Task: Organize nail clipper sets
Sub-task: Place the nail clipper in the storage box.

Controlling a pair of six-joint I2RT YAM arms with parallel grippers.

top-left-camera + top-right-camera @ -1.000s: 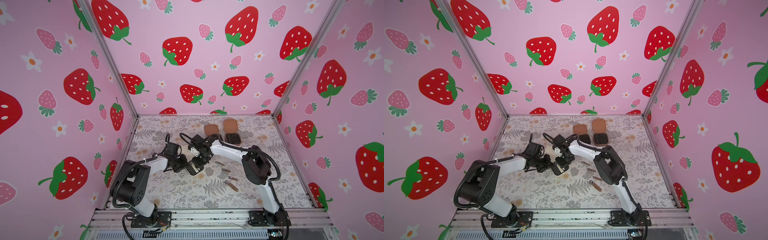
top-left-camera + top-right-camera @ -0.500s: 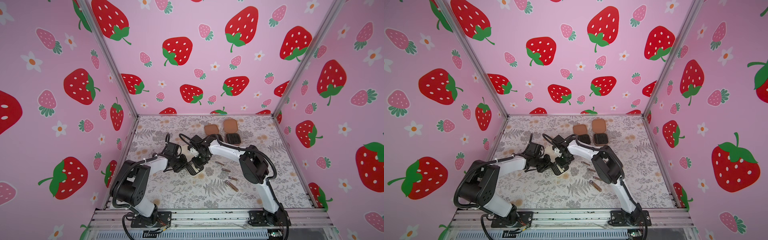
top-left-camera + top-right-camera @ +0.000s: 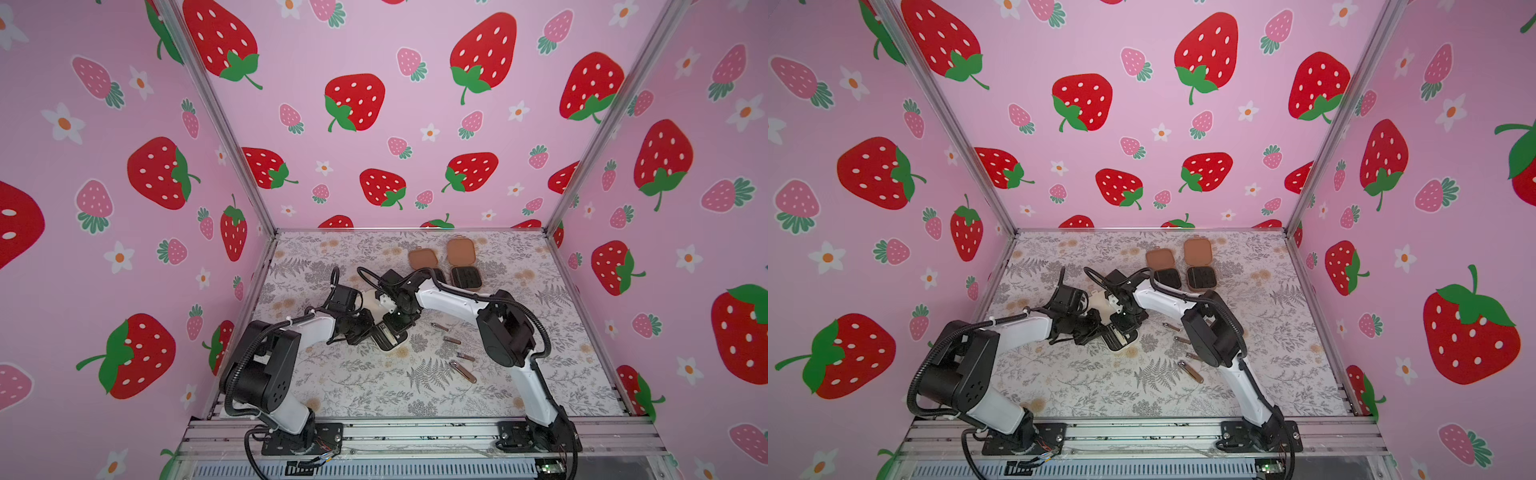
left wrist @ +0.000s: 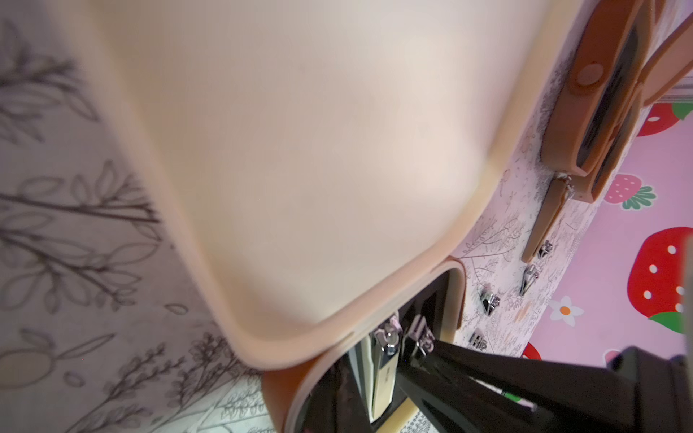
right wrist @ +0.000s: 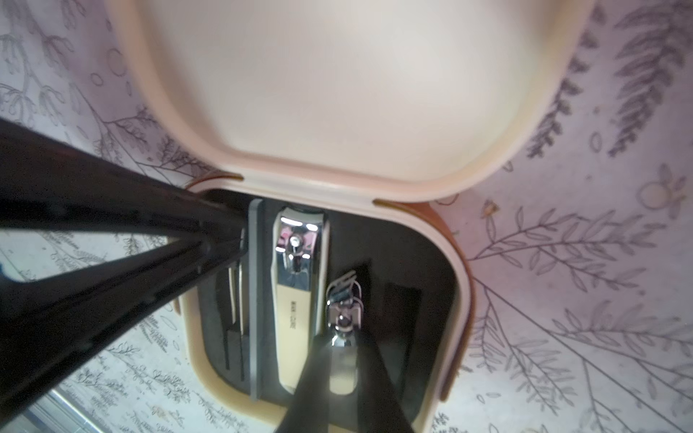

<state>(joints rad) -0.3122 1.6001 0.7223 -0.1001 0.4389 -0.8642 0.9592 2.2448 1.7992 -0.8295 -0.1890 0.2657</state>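
The cream nail clipper set (image 3: 392, 340) lies open at the table's middle, its lid (image 5: 348, 86) tilted up. Its black insert (image 5: 408, 262) holds a large clipper (image 5: 296, 296) and a grey file (image 5: 255, 300). My right gripper (image 5: 339, 350) is shut on a small metal clipper (image 5: 342, 318), held over the insert next to the large clipper. My left gripper (image 3: 368, 328) is shut, and its fingers (image 5: 150, 243) reach into the tray's corner by the hinge. Two brown sets (image 3: 424, 259) (image 3: 461, 251) lie open at the back.
Several loose metal tools (image 3: 451, 340) (image 3: 462, 371) lie on the flowered table (image 3: 374, 395) right of the cream case, below my right arm. The pink strawberry walls (image 3: 104, 249) enclose the table on three sides. An aluminium rail (image 3: 415, 432) runs along the front.
My right arm's elbow has shifted slightly to the left. Both grippers have stayed at the cream case, with the small clipper still held.
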